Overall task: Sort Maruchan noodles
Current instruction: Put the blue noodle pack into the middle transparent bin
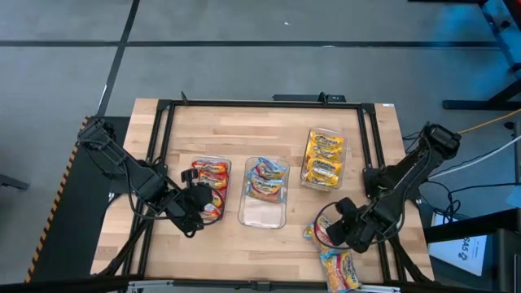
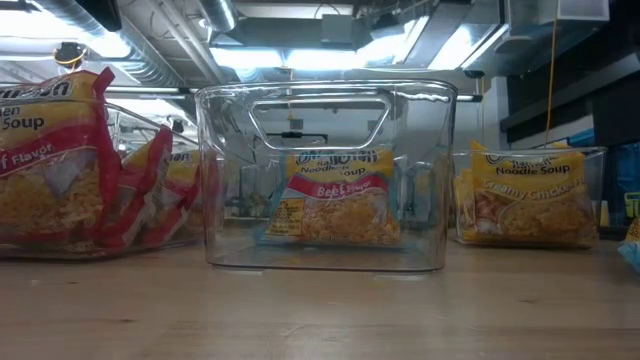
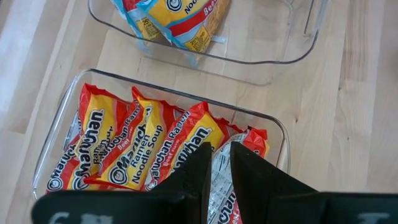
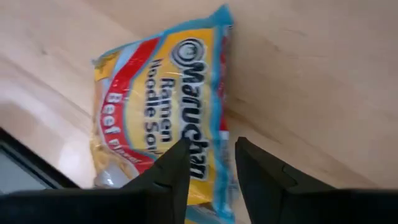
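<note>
Right gripper [image 1: 326, 233] hangs low over the near right part of the wooden table [image 1: 269, 122]; its two dark fingers [image 4: 177, 168] stand a little apart, straddling the edge of a blue-edged Beef Flavor packet [image 4: 161, 118] that lies on the wood directly under and ahead of them, and whether they are actually pinching the wrapper I cannot tell. Just behind that gripper, nearer the table's front edge, lies a loose blue-edged packet [image 1: 342, 270]. Left gripper [image 1: 198, 213] hovers over the near end of the red-packet tray [image 1: 221, 167], fingers [image 3: 193, 171] close together with a narrow gap, and a silvery-backed packet [image 3: 219, 180] shows between them; a firm pinch cannot be confirmed

Three clear plastic trays stand in a row ahead of the two grippers. Ahead of the left gripper, the tray it is hovering over holds the red packets [image 3: 137, 146], standing on edge side by side. Between the two grippers, the middle tray [image 1: 264, 213] holds a few blue-edged packets [image 1: 265, 177] at its far end, its near half bare. Ahead of the right gripper, well apart from it, the third tray [image 1: 342, 145] holds the yellow Creamy Chicken packets [image 1: 323, 159], stacked upright; in the low view they lean against the tray's wall
</note>
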